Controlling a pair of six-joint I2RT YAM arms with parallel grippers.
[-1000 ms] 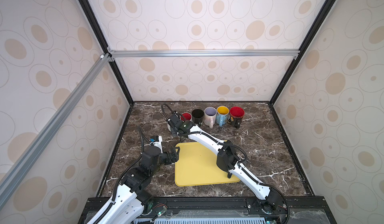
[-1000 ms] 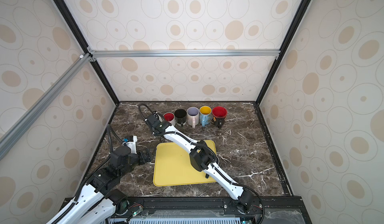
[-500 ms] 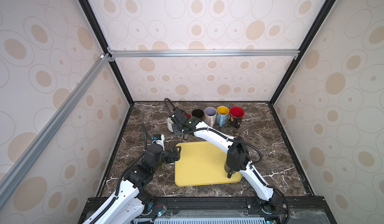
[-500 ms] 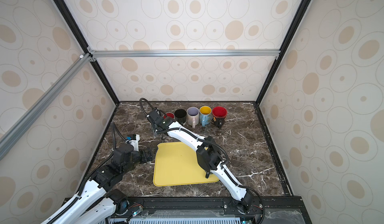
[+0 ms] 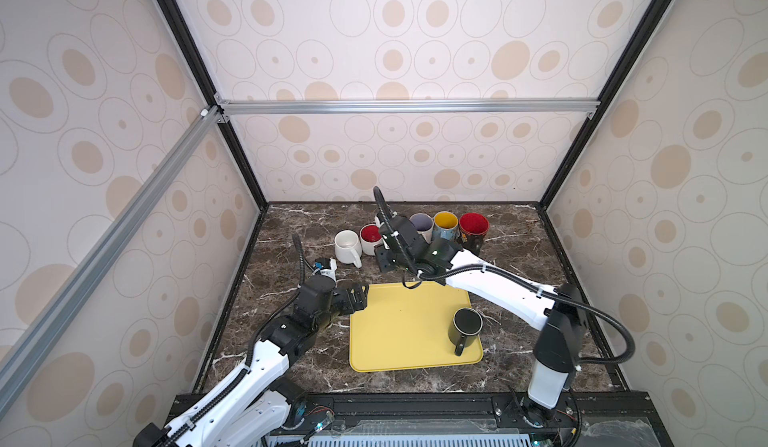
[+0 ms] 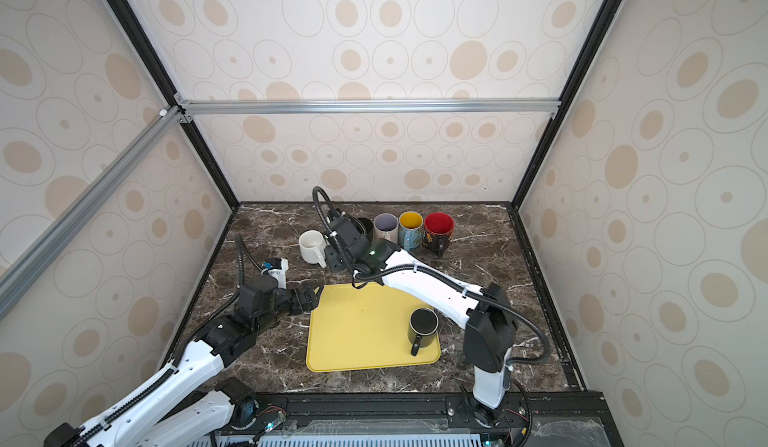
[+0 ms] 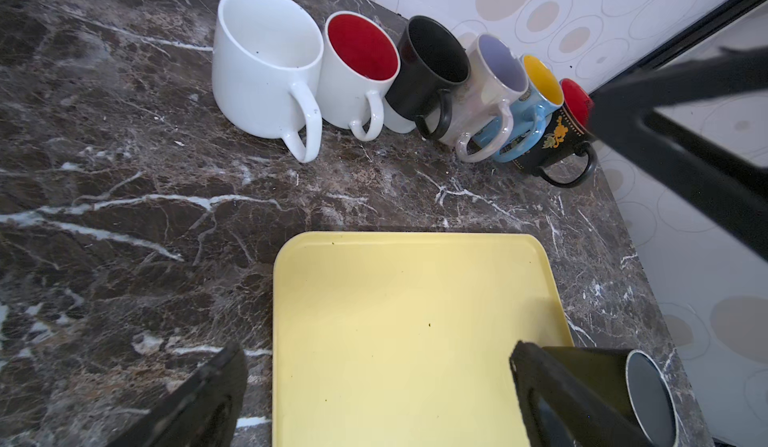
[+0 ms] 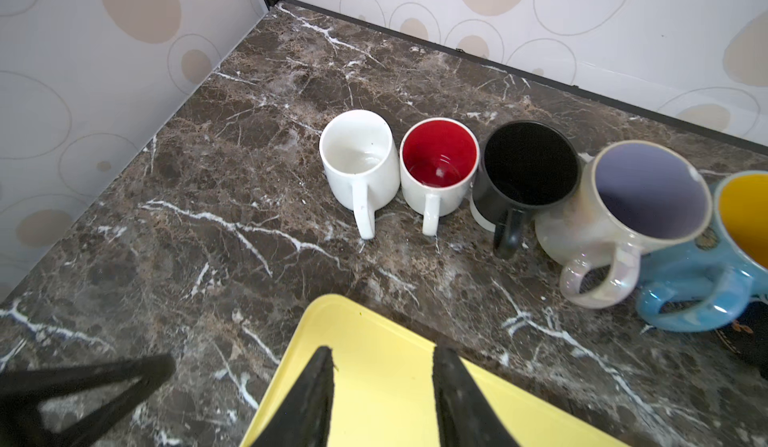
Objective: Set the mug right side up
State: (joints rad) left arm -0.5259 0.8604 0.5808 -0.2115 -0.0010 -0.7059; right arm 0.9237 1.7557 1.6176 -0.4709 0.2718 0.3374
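Note:
A dark mug (image 5: 465, 325) (image 6: 423, 325) stands on the yellow tray (image 5: 399, 341), near its right edge, handle toward the front. Its upward face looks like a flat dark disc with a pale ring. In the left wrist view this mug (image 7: 602, 374) is partly behind a finger. A white mug (image 5: 347, 246) (image 8: 359, 162) stands mouth up at the left end of the back row. My right gripper (image 5: 384, 258) (image 8: 382, 366) is open and empty, hovering by the tray's back left corner, apart from the white mug. My left gripper (image 5: 359, 295) (image 7: 374, 349) is wide open at the tray's left edge.
Several upright mugs line the back: red-lined white (image 5: 371, 238), black (image 8: 528, 170), lavender-lined (image 5: 420, 224), yellow-lined blue (image 5: 445, 224), red-lined black (image 5: 473, 229). The enclosure walls close in on the dark marble table (image 5: 299, 233) on three sides.
My right gripper opened, let go of the white mug at the left end of the row and drew back toward the tray. Its arm swung right, uncovering the dark mug.

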